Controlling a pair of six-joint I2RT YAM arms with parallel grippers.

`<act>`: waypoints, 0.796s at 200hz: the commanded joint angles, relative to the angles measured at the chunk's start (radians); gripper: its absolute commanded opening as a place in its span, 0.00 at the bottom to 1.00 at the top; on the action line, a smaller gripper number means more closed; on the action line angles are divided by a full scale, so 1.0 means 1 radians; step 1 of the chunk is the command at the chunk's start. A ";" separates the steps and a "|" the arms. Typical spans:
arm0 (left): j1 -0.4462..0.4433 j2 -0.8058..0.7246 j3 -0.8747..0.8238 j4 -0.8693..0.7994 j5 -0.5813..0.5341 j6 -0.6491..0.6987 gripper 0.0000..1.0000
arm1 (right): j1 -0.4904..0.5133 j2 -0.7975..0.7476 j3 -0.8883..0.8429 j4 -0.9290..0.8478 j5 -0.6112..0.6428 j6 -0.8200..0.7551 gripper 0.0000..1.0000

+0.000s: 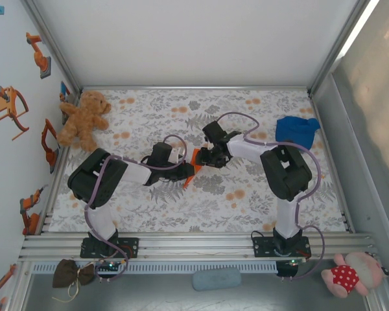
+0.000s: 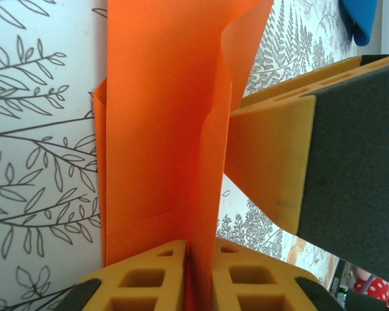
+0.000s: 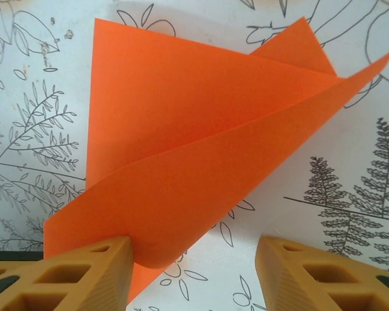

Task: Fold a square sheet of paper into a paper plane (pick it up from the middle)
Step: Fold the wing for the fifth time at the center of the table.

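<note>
Your floral table (image 1: 246, 194) carries both arms, bent in towards its middle. The left arm (image 1: 113, 175) is folded at the elbow on the left side, and its forearm runs right towards the centre. The right arm (image 1: 282, 170) is folded at the near right, and its forearm reaches left and slightly far, so the two wrists nearly meet.

Your left gripper (image 1: 183, 170) is pinched on the orange paper (image 1: 188, 176). In the left wrist view its two yellow fingers (image 2: 149, 278) sit close together with the sheet caught in the thin slit between them. Your right gripper (image 1: 205, 157) stands spread apart. In the right wrist view the left one of its fingers (image 3: 91, 265) touches the paper's rounded fold, while the other stands clear of it over the table. From the left wrist you see one right finger (image 2: 272, 162) lying against the sheet's right side.

The paper is at the middle of the table, between the two grippers. It is bright orange, plain and doubled over. The layers stand on edge and run away from the left fingers, and one flap curls outward on the right. In the right wrist view the fold is a soft bend rather than a sharp crease, and the layers taper to pointed corners at the upper right.
</note>
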 commanded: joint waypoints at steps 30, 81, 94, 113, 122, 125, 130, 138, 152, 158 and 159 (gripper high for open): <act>0.006 -0.091 -0.042 -0.072 -0.020 0.010 0.25 | 0.013 0.112 0.020 -0.040 0.087 -0.009 0.53; 0.007 -0.189 -0.071 -0.171 -0.087 0.037 0.34 | 0.013 0.118 0.033 -0.044 0.070 -0.010 0.53; 0.006 -0.210 -0.077 -0.198 -0.107 0.042 0.35 | 0.013 0.120 0.037 -0.044 0.065 -0.010 0.53; 0.003 -0.228 -0.077 -0.231 -0.120 0.048 0.36 | 0.013 0.123 0.039 -0.044 0.060 -0.011 0.53; -0.001 -0.231 -0.076 -0.244 -0.126 0.049 0.37 | 0.013 0.124 0.039 -0.044 0.060 -0.010 0.53; -0.002 -0.231 -0.076 -0.248 -0.129 0.049 0.36 | 0.013 0.124 0.039 -0.044 0.060 -0.010 0.53; -0.007 -0.230 -0.071 -0.254 -0.131 0.051 0.37 | 0.013 0.125 0.039 -0.044 0.060 -0.011 0.53; -0.015 -0.228 -0.066 -0.265 -0.135 0.055 0.37 | 0.013 0.127 0.039 -0.044 0.058 -0.010 0.53; -0.029 -0.223 -0.055 -0.286 -0.146 0.061 0.37 | 0.013 0.130 0.040 -0.045 0.056 -0.009 0.53; -0.034 -0.219 -0.050 -0.297 -0.152 0.064 0.37 | 0.013 0.130 0.039 -0.045 0.055 -0.010 0.53; -0.035 -0.218 -0.048 -0.298 -0.152 0.064 0.37 | 0.013 0.130 0.039 -0.045 0.054 -0.010 0.53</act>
